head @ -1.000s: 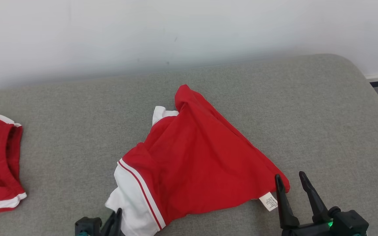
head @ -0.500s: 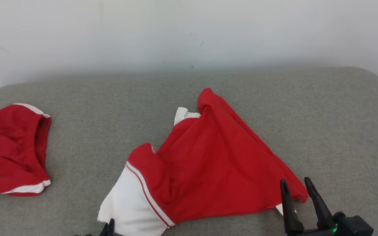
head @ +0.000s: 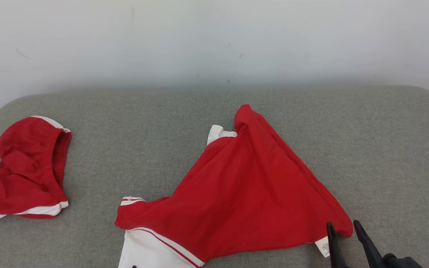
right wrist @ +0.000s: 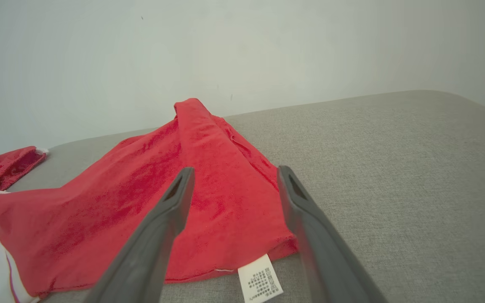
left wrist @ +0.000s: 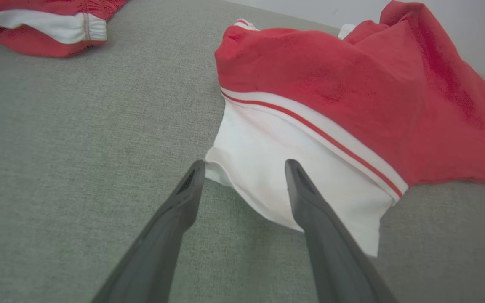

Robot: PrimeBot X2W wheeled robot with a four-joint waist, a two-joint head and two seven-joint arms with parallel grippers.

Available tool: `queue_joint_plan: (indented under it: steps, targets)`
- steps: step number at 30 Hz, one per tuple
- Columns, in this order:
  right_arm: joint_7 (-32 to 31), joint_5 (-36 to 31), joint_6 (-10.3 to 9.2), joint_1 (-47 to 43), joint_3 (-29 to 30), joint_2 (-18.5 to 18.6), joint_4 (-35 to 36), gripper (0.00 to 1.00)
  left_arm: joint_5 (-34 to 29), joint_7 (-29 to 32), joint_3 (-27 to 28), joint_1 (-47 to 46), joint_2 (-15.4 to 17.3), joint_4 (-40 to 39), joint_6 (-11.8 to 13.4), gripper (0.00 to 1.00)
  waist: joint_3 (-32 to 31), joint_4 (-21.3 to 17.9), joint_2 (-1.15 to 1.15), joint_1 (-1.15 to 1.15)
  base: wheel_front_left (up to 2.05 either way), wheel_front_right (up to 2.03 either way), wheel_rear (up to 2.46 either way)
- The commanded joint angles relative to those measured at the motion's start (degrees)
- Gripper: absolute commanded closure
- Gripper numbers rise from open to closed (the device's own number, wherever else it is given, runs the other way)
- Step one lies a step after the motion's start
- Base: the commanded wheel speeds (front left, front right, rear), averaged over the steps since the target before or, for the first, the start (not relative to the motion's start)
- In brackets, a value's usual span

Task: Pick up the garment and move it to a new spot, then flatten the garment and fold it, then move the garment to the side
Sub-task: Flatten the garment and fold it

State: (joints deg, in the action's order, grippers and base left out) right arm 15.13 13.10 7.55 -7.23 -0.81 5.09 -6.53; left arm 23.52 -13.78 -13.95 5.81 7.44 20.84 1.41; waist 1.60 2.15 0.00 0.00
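The left claw [left wrist: 245, 163] had dropped the garment's [head: 251, 193] hem [left wrist: 267, 143] at 7 o'clock; it and the right claw [head: 343, 223] gaped empty; flattening was in hand; next came fresh corner grips.

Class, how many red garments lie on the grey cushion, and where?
2. The middle garment lies spread across the middle. The left garment lies at the far left, cut off by the frame; others may be out of view.

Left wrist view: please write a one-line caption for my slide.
Open left gripper at the white band of the red garment on a grey cushion; a second garment lies beyond.
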Motion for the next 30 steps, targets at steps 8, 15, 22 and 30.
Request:
queue_joint_plan:
  steps: [8, 15, 22, 30]
  targets:
    - [0.01, 0.52, -0.14, -0.41, 2.09, 3.81, -7.06, 0.0, -1.0, 1.26, 1.14, 0.35, 3.31, -2.19, -0.08, 0.0, -0.17, -0.22, 0.0, 0.0, 0.0, 0.0, 0.0]
    - [0.01, 1.91, -0.14, 4.47, 0.38, 6.85, -14.58, 0.0, -0.16, 3.01, 0.14, -1.5, 3.63, 2.59, -1.82, 0.0, 0.86, -1.69, 0.0, 0.0, 0.0, 0.0, 0.0]
    - [0.01, 3.19, -0.14, 8.94, -1.45, 8.93, -20.13, 0.0, 0.67, 3.1, -0.97, -2.9, 2.58, 6.43, -2.97, 0.0, 1.78, -1.55, 0.0, 0.0, 0.0, 0.0, 0.0]
    - [0.01, 5.44, -0.14, 13.65, -5.4, 9.85, -27.86, 0.0, 2.01, 3.98, -1.54, -5.8, 2.11, 11.7, -4.45, 0.0, 2.33, -0.97, 0.0, 0.0, 0.0, 0.0, 0.0]
